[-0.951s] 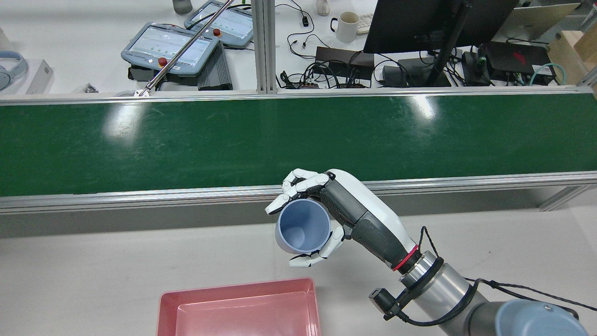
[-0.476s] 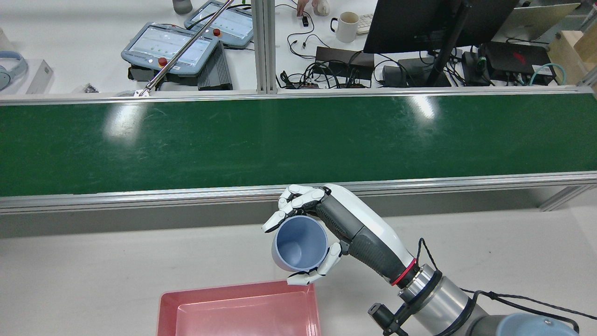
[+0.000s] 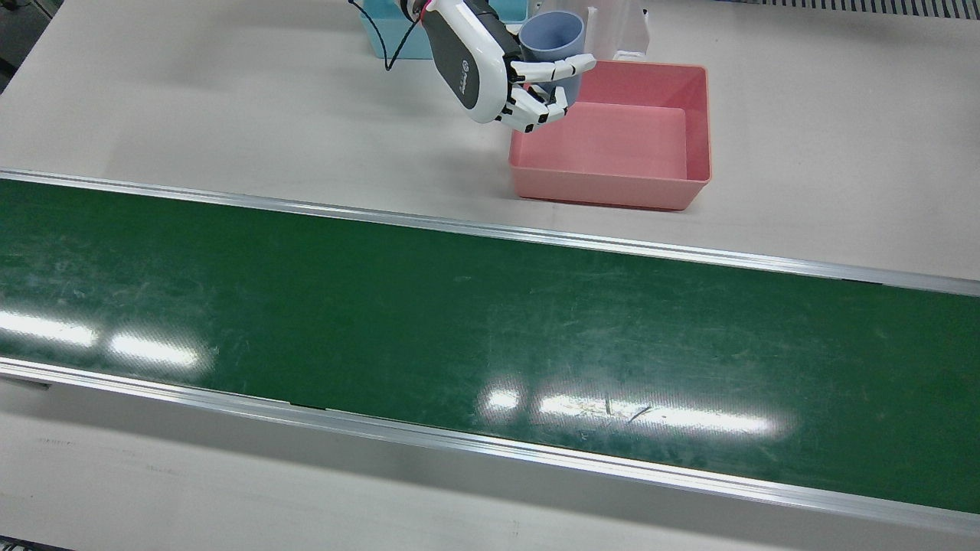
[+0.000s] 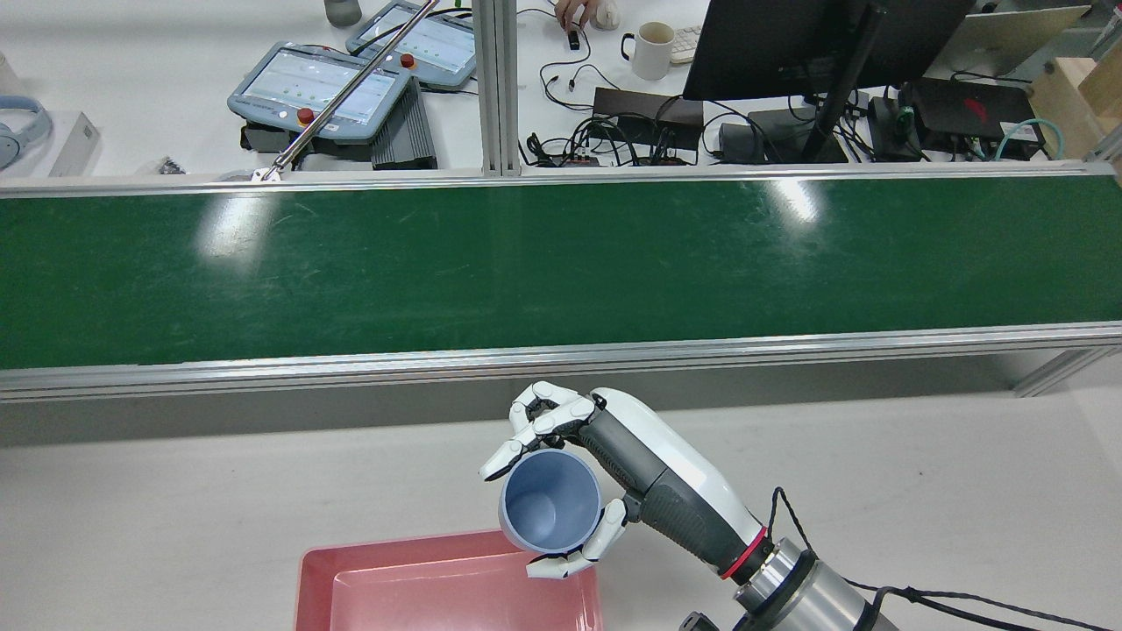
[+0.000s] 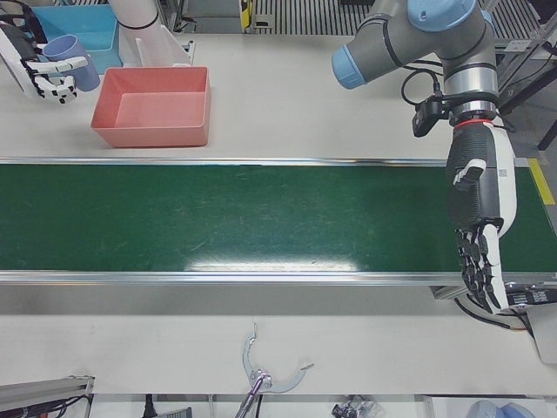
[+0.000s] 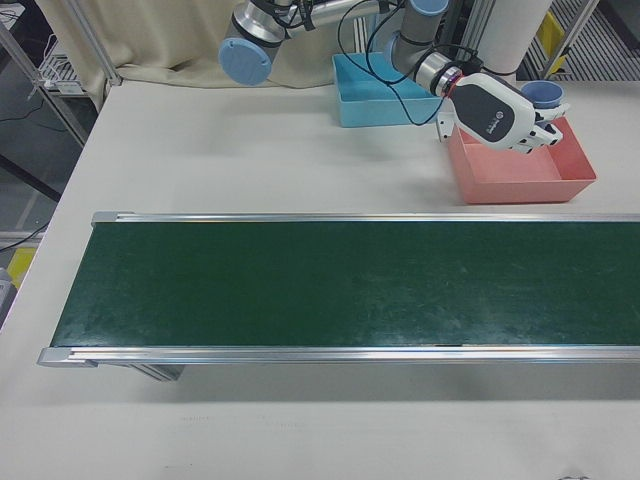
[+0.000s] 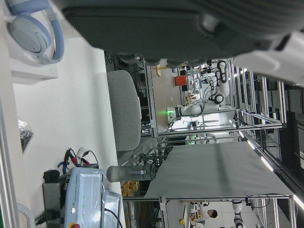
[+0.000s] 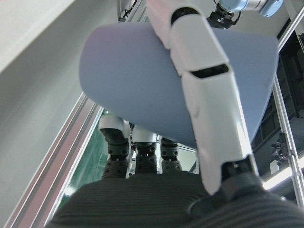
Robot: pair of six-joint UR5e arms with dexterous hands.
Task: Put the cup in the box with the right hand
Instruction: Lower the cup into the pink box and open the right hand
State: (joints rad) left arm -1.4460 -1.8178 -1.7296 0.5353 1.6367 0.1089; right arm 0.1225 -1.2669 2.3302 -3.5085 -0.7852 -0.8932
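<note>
Right hand (image 4: 605, 478) is wrapped around the blue cup (image 4: 550, 500), fingers (image 4: 535, 419) curled over the far wall and the thumb pressed on the near wall. Cup is clear of the table, carried in the air with its mouth tilted up toward the rear camera; inside looks empty.

Position: in the rear view the cup overlaps the far right corner of the pink box (image 4: 351, 583). Front view puts the cup (image 3: 551, 38) at the box's (image 3: 693, 122) corner nearest the right arm, roughly over the rim rather than over the middle of the floor. Height above the rim cannot be judged from these views.

Box interior is bare. A blue bin (image 6: 375, 90) sits just beside it on the right arm's side; not part of this job.

Left hand (image 5: 479, 252) hangs over the near end of the green conveyor belt (image 5: 261, 218), fingers extended and holding nothing.

Progress, by my reading: grasp and lift done, carry nearly done. Left to do: bring the cup further over the box floor, lower it, release, withdraw.

Risk: releasing here could catch the rim and tip the cup outside.
</note>
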